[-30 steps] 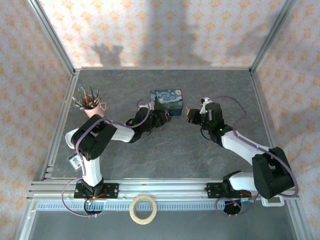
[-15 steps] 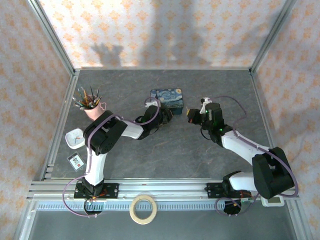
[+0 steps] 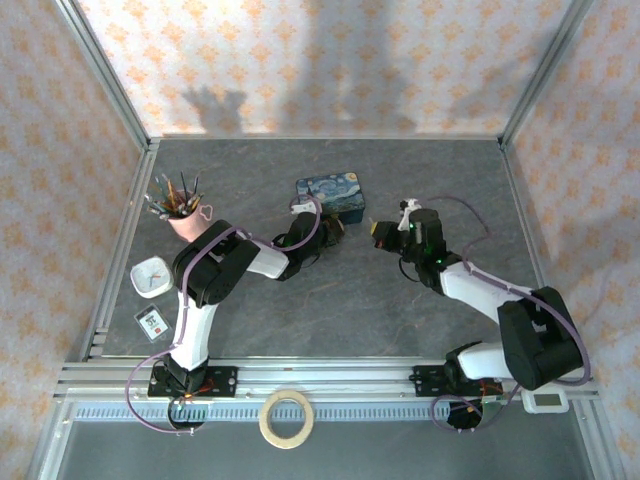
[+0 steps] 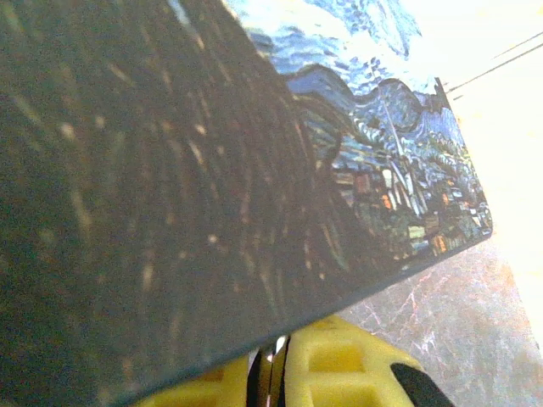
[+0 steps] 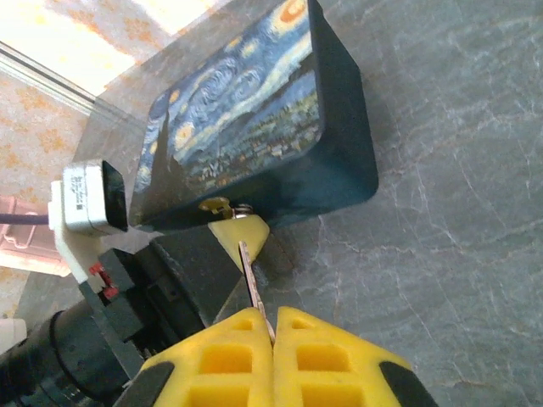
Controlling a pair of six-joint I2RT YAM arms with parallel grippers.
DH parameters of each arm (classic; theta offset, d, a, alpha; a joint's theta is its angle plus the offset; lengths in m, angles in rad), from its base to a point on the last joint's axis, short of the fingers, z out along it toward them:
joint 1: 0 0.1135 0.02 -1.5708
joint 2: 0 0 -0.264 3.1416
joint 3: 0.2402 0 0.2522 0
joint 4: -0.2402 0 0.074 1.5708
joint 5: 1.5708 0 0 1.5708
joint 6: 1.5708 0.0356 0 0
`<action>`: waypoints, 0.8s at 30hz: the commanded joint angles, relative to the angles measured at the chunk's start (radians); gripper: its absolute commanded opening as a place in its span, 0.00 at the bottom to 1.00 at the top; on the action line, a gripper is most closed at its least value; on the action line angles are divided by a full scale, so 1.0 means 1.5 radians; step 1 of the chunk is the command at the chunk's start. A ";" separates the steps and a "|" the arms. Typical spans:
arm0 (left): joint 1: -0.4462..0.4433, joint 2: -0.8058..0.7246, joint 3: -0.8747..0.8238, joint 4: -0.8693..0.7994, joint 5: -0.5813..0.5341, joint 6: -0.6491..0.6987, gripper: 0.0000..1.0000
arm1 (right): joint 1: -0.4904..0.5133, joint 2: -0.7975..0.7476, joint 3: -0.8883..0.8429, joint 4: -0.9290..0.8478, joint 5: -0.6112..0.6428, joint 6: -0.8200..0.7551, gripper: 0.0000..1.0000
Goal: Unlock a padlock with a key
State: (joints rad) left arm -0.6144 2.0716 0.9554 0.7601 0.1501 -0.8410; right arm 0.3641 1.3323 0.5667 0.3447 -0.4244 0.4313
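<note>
The blue starry-night tin (image 3: pixel 332 192) lies mid-table. My left gripper (image 3: pixel 337 228) is pressed against its near side. In the left wrist view the tin (image 4: pixel 170 170) looms close, and my left gripper (image 4: pixel 276 352) is shut on a thin dark, glinting piece (image 4: pixel 277 373), apparently the padlock. The right wrist view shows a silvery loop of the padlock (image 5: pixel 242 209) beside a brass latch at the tin's (image 5: pixel 246 127) lower edge, just above a left fingertip (image 5: pixel 240 233). My right gripper (image 5: pixel 273 318) is shut on the key (image 5: pixel 253 271), which points at that spot. My right gripper (image 3: pixel 379 232) hovers right of the tin.
A pink cup of pencils (image 3: pixel 185 215) stands at the left. Nearer lie a white round dial (image 3: pixel 151 276) and a small card (image 3: pixel 151 322). A tape roll (image 3: pixel 286 418) sits on the front rail. Metal frame posts and patterned walls enclose the table.
My left gripper has closed at the tin's near side and its arm has swung in. The tin has turned slightly, its left end nudged leftward. The right gripper has hardly moved.
</note>
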 commanded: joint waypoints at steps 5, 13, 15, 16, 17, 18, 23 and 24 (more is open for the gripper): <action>0.030 -0.011 -0.038 0.016 0.072 -0.075 0.00 | -0.020 0.029 -0.026 0.071 -0.106 0.023 0.00; 0.049 -0.057 -0.090 0.148 0.153 -0.188 0.00 | -0.024 0.122 -0.082 0.261 -0.240 0.128 0.00; 0.049 -0.064 -0.097 0.172 0.163 -0.209 0.00 | -0.024 0.148 -0.093 0.327 -0.267 0.164 0.00; 0.049 -0.068 -0.102 0.189 0.169 -0.220 0.00 | -0.023 0.163 -0.097 0.360 -0.278 0.185 0.00; 0.050 -0.070 -0.108 0.204 0.172 -0.230 0.00 | -0.024 0.174 -0.101 0.389 -0.288 0.203 0.00; 0.050 -0.072 -0.111 0.220 0.175 -0.242 0.00 | -0.023 0.189 -0.103 0.421 -0.301 0.222 0.00; 0.050 -0.078 -0.123 0.275 0.185 -0.274 0.00 | -0.020 0.241 -0.115 0.557 -0.329 0.302 0.00; 0.049 -0.079 -0.126 0.287 0.186 -0.280 0.00 | -0.020 0.251 -0.114 0.572 -0.332 0.311 0.00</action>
State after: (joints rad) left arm -0.5404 2.0048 0.7746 1.0332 0.3943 -1.2041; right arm 0.3328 1.6859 0.4019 1.0012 -0.8700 0.8066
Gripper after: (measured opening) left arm 0.089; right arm 0.041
